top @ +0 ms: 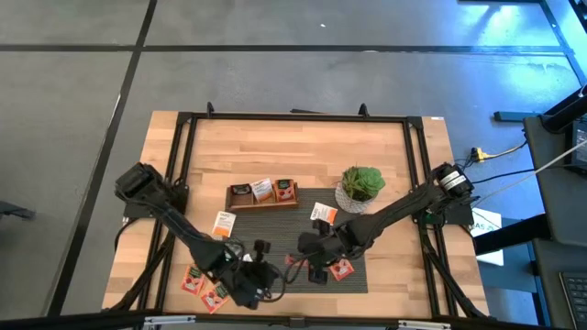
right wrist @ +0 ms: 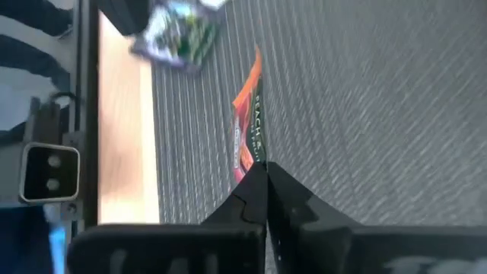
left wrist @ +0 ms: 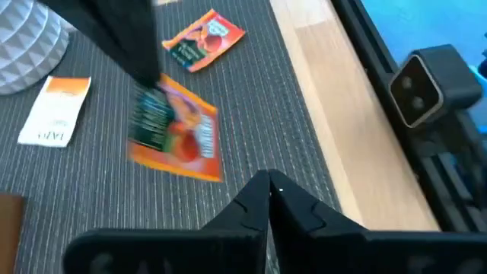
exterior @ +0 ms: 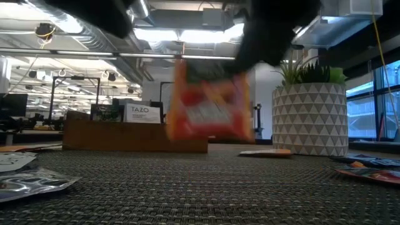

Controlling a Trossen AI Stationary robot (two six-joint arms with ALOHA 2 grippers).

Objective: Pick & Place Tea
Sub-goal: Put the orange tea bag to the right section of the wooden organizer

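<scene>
Lifting step: right pincer (right wrist: 262, 171), closed on orange-red square tea sachet (right wrist: 247, 114); next, carry toward long wooden tray (top: 240, 203) at eleven o'clock. Left pincer (left wrist: 268, 190) waits closed, empty.

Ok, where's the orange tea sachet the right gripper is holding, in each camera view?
High view: orange sachet, a small sliver near the front of the mat.
Low view: centre, upright.
Left wrist view: left of centre.
Right wrist view: centre, edge-on.
Landmark: potted plant, right in the low view, at a corner in the left wrist view; not in the right wrist view.
</scene>
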